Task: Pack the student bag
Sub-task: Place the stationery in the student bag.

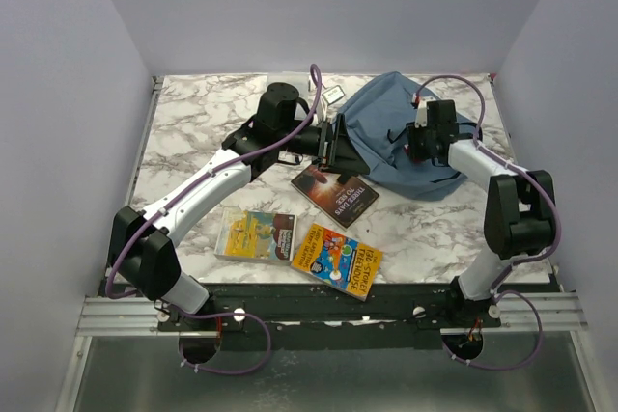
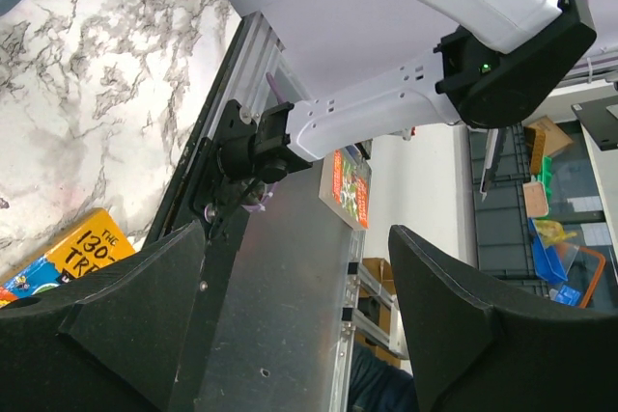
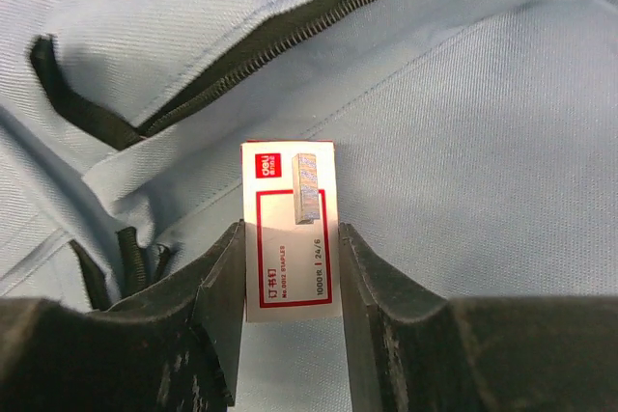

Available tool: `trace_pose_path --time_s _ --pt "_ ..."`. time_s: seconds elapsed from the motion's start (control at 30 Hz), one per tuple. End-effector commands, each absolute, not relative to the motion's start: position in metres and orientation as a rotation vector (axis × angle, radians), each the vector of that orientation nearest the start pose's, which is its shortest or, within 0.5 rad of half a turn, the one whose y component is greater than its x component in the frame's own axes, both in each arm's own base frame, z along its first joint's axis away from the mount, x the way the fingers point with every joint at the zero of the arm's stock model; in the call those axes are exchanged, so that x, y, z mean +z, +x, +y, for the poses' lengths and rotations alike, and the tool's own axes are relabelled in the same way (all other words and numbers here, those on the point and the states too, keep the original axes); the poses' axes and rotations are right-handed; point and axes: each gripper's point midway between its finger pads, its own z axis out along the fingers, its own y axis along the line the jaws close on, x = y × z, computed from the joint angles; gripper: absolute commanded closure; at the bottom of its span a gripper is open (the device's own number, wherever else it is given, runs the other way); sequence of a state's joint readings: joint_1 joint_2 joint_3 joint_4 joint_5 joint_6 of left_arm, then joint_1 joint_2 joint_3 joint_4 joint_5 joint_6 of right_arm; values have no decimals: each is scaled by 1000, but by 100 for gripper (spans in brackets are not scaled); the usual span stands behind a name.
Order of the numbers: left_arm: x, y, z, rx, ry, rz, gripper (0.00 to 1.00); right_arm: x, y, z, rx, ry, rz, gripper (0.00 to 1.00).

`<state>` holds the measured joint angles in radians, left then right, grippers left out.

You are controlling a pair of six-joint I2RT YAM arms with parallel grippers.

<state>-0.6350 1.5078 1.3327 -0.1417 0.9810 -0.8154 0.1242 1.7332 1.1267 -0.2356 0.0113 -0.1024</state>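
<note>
Top external view showed, nearest the arm bases and well in front of the student bag (image 1: 386, 111), two bright books lying flat on the marble table (image 1: 193, 123). A yellow-green book (image 1: 256, 235) lay off to the bag's front-left, and an orange-yellow book (image 1: 337, 260) lay just beside it, more squarely in front of the bag. Between that pair and the bag lay a dark book (image 1: 335, 193), turned at an angle, with its far corner near the bag's front-left edge. The bag itself sat slumped on the far right part of the table, dusty blue and much the largest thing there. The left tool (image 1: 333, 142) was at the bag's left edge; in the left wrist view its fingers (image 2: 126, 306) stood wide apart with nothing between them. The right tool (image 1: 425, 145) hung over the bag's right half. In the right wrist view it gripped a small white-and-red staple box (image 3: 290, 190) by its two long sides, directly above the blue fabric. A black zip (image 3: 290, 41) ran across the bag just beyond the box. Behind the bag's left corner lay a small flat item (image 1: 333, 94), too small to make out.
</note>
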Motion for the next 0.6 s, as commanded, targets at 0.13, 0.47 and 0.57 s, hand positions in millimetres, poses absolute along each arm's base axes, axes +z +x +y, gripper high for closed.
trace_pose_path --time_s 0.13,0.47,0.57 --pt "316 211 -362 -1847 645 2130 20 112 471 52 9 -256 2183 64" --pt "316 211 -362 -1862 646 2137 20 118 520 50 -14 -153 1974 65" --pt "315 211 -363 -1859 643 2141 20 106 530 55 62 -28 1943 64"
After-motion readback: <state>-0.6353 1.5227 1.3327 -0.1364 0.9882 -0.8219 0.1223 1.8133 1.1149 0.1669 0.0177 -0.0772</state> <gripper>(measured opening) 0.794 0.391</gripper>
